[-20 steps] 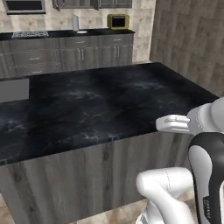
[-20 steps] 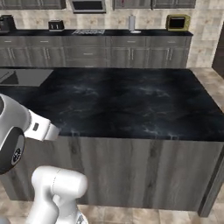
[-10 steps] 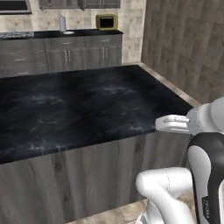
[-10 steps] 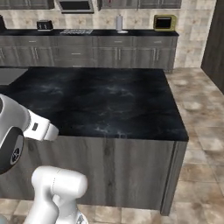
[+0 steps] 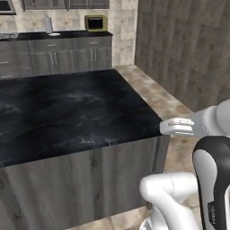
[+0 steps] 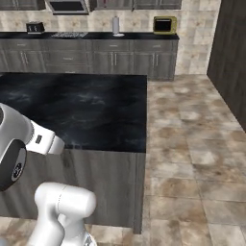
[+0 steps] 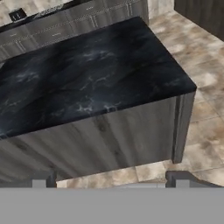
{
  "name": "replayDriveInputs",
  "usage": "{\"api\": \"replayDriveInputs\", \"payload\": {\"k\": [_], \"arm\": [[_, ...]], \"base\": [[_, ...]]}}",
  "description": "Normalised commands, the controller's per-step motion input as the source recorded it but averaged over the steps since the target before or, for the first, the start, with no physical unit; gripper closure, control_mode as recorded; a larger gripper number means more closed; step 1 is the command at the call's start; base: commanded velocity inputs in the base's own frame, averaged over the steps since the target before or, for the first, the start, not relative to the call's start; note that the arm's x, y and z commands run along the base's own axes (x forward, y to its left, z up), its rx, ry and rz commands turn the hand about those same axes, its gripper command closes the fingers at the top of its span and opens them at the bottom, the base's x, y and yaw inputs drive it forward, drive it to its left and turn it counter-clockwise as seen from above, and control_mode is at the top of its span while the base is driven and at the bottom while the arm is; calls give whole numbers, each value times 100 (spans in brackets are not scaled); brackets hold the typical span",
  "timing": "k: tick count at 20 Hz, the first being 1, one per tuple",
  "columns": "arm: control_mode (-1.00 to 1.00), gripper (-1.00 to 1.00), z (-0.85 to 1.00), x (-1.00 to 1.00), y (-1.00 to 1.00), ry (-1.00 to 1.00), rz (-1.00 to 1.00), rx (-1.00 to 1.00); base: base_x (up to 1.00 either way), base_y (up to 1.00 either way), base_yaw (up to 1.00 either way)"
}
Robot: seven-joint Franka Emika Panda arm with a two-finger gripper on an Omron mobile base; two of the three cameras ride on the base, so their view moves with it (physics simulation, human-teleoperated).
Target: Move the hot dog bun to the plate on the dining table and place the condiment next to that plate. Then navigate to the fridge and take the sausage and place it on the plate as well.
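Wide apart stand the jaws (image 7: 111,180), nothing between them, their two dark tips poking up low in the hand view. They hang in front of the dining table (image 7: 92,74), off its near corner, facing the black veined top and grey wood side (image 6: 105,185). Tan stone floor (image 6: 192,144) runs past the table's end. Against the far wall a long counter (image 6: 91,36) carries a yellow-framed microwave (image 6: 164,24) and a toaster (image 6: 34,27).
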Motion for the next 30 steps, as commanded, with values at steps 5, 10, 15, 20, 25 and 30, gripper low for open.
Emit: {"api": "replayDriveInputs", "payload": {"k": [5, 10, 15, 20, 25, 30], "arm": [[100, -100, 0, 0, 0, 0, 0, 0], [100, -100, 0, 0, 0, 0, 0, 0], [100, -100, 0, 0, 0, 0, 0, 0], [100, -100, 0, 0, 0, 0, 0, 0], [100, -100, 0, 0, 0, 0, 0, 0], [100, -100, 0, 0, 0, 0, 0, 0]], "base": [[19, -100, 2], [29, -100, 1], [60, -100, 4], [98, -99, 13], [100, -83, 21], [100, -85, 25]]}}
